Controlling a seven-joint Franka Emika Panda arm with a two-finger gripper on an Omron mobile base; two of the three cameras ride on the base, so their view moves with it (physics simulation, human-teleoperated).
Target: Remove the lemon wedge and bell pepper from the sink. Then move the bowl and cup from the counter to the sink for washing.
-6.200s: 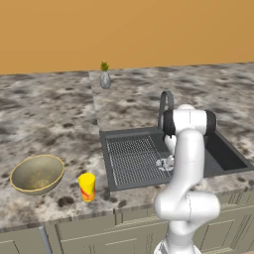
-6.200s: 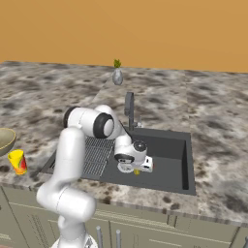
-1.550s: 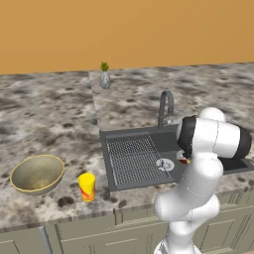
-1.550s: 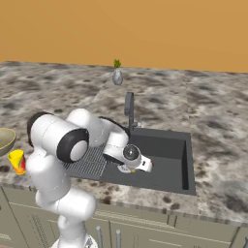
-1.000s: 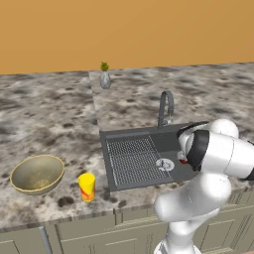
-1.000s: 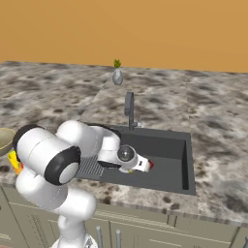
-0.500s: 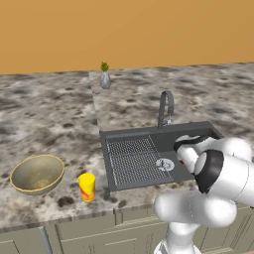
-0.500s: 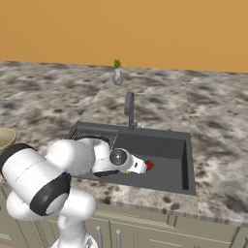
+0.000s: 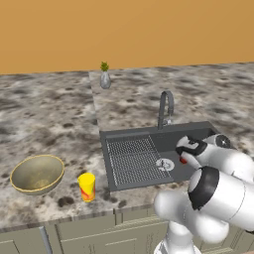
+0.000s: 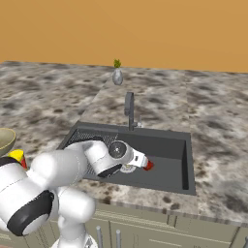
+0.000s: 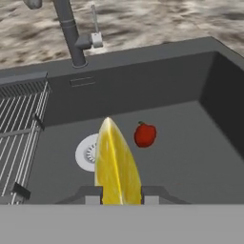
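Note:
My gripper (image 11: 122, 193) is shut on the lemon wedge (image 11: 116, 162), a bright yellow slice standing upright between the finger tips, above the floor of the sink (image 11: 190, 157). The small red bell pepper (image 11: 145, 134) lies on the sink floor just beyond and right of the wedge, near the drain. From the base, the gripper (image 9: 186, 149) (image 10: 144, 162) hangs low inside the sink (image 9: 149, 131) (image 10: 162, 144), with the bell pepper (image 9: 182, 159) (image 10: 149, 166) right beside it. The olive-gold bowl (image 9: 37, 172) (image 10: 4, 137) and the yellow cup (image 9: 87, 186) (image 10: 18, 155) stand on the counter left of the sink.
A grey arched faucet (image 9: 166, 106) (image 10: 129, 109) (image 11: 69, 31) rises behind the basin. The ribbed drainboard (image 9: 133, 159) (image 11: 19, 124) takes the sink's left part. A grey vase with a green plant (image 9: 104, 79) (image 10: 117, 75) stands at the back of the counter.
The arm has swung lower and to the right. The gripper has shifted a little right and up inside the sink, still holding the lemon wedge. Bowl and cup have not moved.

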